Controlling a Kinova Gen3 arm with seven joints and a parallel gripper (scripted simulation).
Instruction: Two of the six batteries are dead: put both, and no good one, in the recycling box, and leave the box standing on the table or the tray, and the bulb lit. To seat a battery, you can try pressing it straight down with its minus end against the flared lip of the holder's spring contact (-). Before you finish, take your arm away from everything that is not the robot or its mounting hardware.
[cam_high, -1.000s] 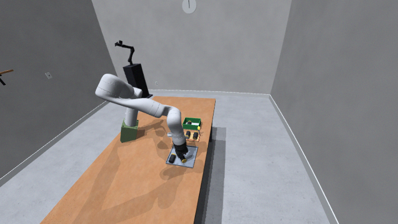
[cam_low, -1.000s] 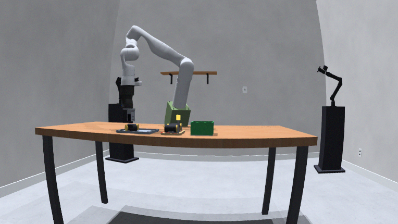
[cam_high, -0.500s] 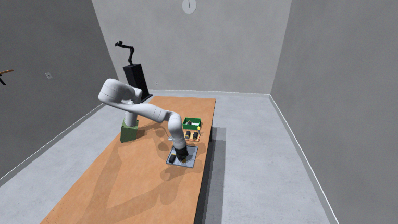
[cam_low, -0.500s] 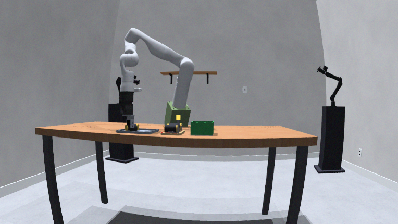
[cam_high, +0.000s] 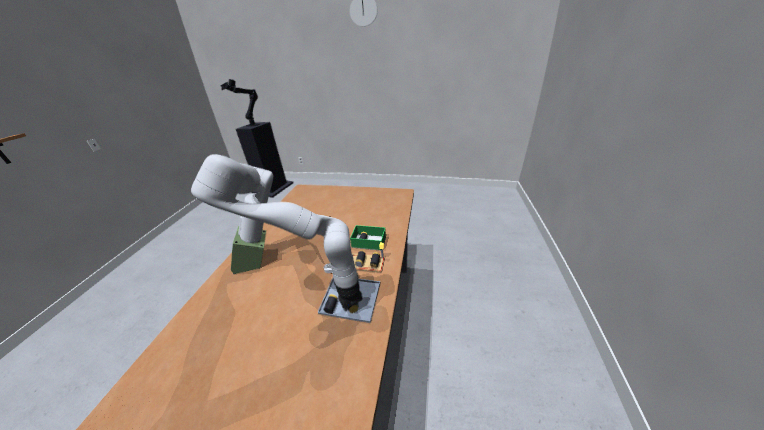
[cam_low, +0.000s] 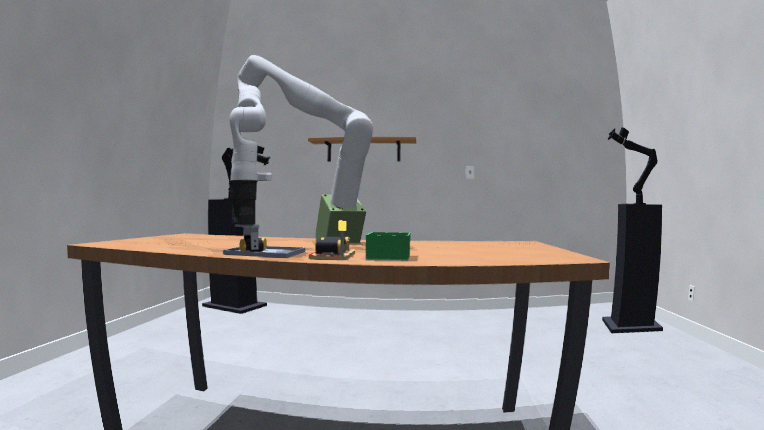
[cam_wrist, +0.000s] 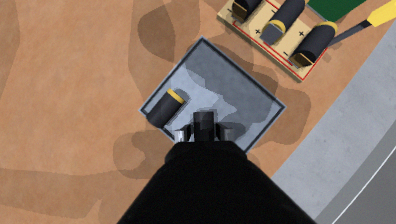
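The claw (cam_wrist: 204, 131) hangs low over the tray (cam_wrist: 220, 65), pointing straight down with its fingers drawn in close, at or near a grip. A battery (cam_high: 352, 307) lies directly beneath it and appears to sit in the gap between the fingers, with one close by each side of it (the wrist view hides most of it behind the claw's own body). I judge this to be the pick of a tray battery, with the squeeze made or close to it.

A second battery (cam_wrist: 166, 106) lies just beside the claw on the same tray, near the tray's rim, yellow end up-slope in the wrist view. It is close enough that one finger has little room on that side, so a straight vertical lift is the safe way out.

Beyond the claw, past the tray's far edge, the holder (cam_wrist: 260, 47) carries three batteries side by side, with the yellow bulb (cam_low: 342, 225) at its end. Further off stands the green box (cam_low: 387, 245), upright on the table (cam_high: 256, 347), with one battery already inside.

The table's edge runs close by the tray, holder and box, so any carry should keep inboard, rising over the holder without brushing the bulb
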